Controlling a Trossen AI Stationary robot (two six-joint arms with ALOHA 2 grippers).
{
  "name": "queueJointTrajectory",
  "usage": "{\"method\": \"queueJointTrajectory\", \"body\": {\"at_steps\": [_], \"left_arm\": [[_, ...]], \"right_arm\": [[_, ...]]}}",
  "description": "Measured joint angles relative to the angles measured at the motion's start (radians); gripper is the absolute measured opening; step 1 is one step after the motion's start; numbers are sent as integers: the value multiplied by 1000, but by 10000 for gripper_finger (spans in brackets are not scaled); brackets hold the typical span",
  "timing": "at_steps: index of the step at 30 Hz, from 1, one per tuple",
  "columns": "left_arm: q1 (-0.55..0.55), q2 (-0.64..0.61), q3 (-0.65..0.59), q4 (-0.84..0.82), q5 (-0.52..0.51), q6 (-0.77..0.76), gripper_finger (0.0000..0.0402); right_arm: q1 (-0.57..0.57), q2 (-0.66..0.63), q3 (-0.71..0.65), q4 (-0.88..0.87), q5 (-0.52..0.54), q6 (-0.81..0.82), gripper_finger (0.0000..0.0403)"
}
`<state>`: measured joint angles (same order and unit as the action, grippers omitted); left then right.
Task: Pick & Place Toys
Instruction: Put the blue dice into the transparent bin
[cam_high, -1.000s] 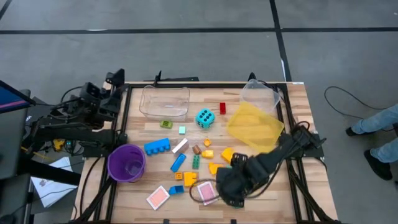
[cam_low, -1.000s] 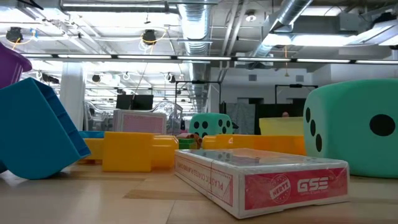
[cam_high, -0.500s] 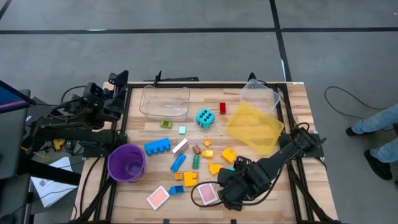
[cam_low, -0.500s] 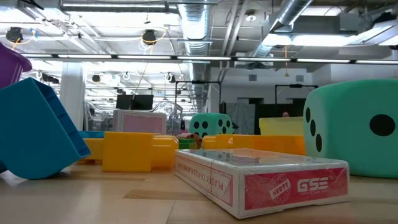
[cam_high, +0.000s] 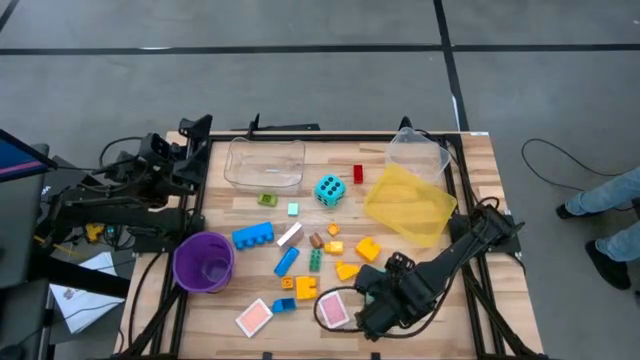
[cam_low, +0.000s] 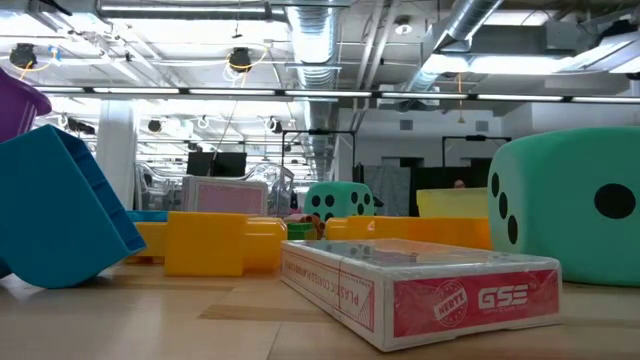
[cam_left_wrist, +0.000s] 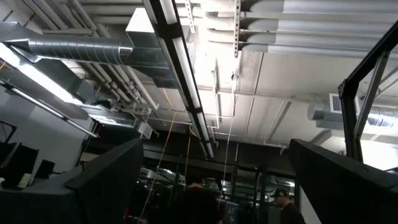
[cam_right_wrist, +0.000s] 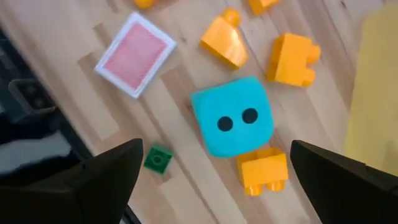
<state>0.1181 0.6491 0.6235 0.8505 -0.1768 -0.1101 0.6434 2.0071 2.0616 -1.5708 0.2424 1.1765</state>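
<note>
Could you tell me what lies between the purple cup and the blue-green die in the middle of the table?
In the high view, a blue brick and a white piece lie between the purple cup and the die.

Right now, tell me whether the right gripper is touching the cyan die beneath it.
Apart. The right wrist view shows the right gripper open, its fingers wide on either side of the cyan die, a green brick and an orange brick between them and it.

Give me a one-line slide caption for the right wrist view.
Right gripper, fingers open, hovers above a cyan die showing two dots, with orange bricks and a pink card around it.
</note>
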Motion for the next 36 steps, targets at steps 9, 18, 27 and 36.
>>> {"method": "queueJointTrajectory", "body": {"at_steps": [9,18,27,36], "left_arm": [[0,0,0,1,0,-49,397],[0,0,0,2,-1,-77,397],[0,0,0,1,-7,-90,397],[0,2,0,-8,-49,-117,397]], "right_arm": [[-45,0,-55,-1,-40,743,400],[-75,0,-140,18,-168,1026,400],[-108,0,-219,65,-203,1064,400],[-136,-9,-319,171,-223,1071,400]]}}
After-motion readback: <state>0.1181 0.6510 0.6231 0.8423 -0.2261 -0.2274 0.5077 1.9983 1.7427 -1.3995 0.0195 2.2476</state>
